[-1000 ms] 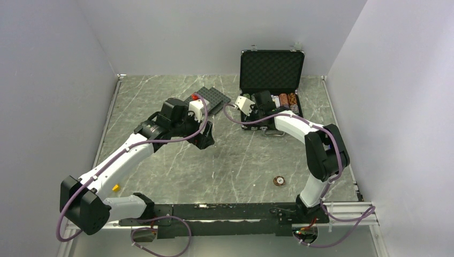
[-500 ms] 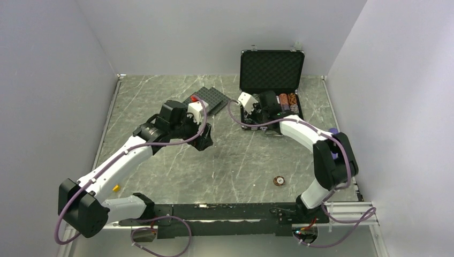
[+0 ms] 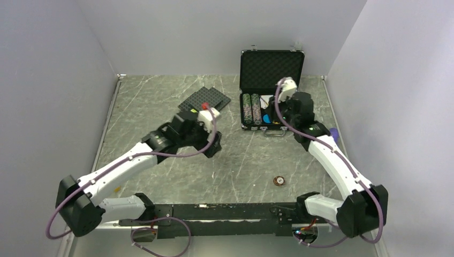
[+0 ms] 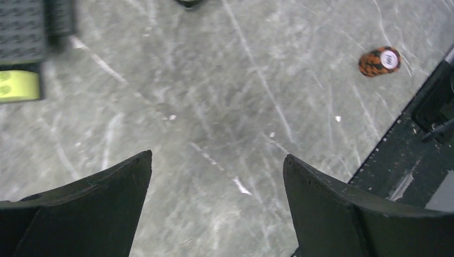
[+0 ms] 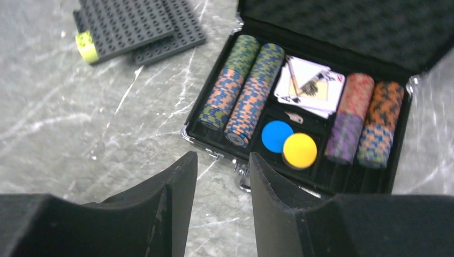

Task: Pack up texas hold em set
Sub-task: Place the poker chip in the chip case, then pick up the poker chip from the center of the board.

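Observation:
The black silver-edged briefcase (image 3: 272,68) stands open at the back right, also in the right wrist view (image 5: 214,144). It holds two rows of green, blue and orange chips (image 5: 241,88), cards (image 5: 310,85), a blue disc (image 5: 277,136), a yellow disc (image 5: 300,150) and brown and purple chip rows (image 5: 364,118). A short stack of orange-and-black chips stands loose on the table near the front, also in the left wrist view (image 4: 379,60). My right gripper (image 5: 222,155) hangs open and empty above the case's front edge. My left gripper (image 4: 217,160) is open and empty over bare table.
Dark grey studded plates (image 3: 205,99) lie left of the case, with a yellow-green brick (image 5: 85,46) at their edge. The black base rail (image 4: 423,134) runs along the near edge. A small yellow piece (image 3: 115,188) lies by the left arm. Grey walls enclose the table.
My right arm has risen and turned above the case, uncovering the chip rows. My left gripper has moved right and nearer, toward the table's middle.

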You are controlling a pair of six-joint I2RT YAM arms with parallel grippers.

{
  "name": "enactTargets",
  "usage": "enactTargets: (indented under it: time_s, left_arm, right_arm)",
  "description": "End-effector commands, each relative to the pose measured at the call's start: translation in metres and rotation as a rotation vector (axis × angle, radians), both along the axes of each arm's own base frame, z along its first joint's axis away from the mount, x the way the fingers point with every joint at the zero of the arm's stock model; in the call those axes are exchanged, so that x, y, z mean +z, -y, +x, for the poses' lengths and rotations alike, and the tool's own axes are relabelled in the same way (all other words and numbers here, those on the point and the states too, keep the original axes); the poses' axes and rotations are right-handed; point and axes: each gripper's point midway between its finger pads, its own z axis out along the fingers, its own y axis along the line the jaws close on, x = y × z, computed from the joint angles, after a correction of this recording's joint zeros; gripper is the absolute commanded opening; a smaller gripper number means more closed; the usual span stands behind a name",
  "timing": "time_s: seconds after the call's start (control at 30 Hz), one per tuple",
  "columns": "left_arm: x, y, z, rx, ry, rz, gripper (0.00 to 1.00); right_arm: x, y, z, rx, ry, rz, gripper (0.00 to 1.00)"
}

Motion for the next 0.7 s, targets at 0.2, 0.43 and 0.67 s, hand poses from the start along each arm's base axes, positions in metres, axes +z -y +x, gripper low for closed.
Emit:
enactTargets:
  time_s: [0.2,0.43,0.67]
  left_arm:
    - [-0.013,0.172,-0.053,-0.207,-0.057,-0.083,0.95]
    - [-0.053,0.26,-0.086,-0.348,-0.124,-0.051,0.95]
    - [-0.088,0.293,-0.104,-0.413,-0.149,0.041,0.96]
  right_arm:
    - [0.034,0.056,-0.017,-0.282,-0.101,0.331,0.47]
    - [0.064,0.087,-0.038,-0.415,-0.017,0.285,0.61]
    - [0.082,0.09,-0.048,-0.412,0.036,0.3,0.66]
